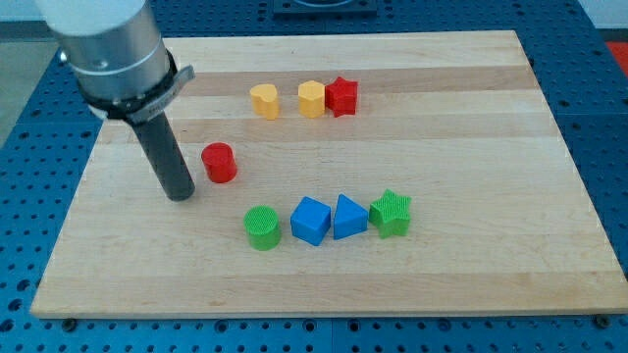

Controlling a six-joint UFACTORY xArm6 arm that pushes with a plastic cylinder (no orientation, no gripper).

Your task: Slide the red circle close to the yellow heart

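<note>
The red circle (220,162) stands on the wooden board left of centre. The yellow heart (264,100) lies above and to the right of it, near the view's top. My tip (181,194) rests on the board just left of and slightly below the red circle, a small gap apart from it. The dark rod rises from the tip up to the grey arm at the view's top left.
A yellow hexagon (311,98) and a red star (342,96) sit right of the heart, touching each other. A row lies lower: a green circle (262,227), a blue cube (310,220), a blue triangle (348,217), a green star (391,213).
</note>
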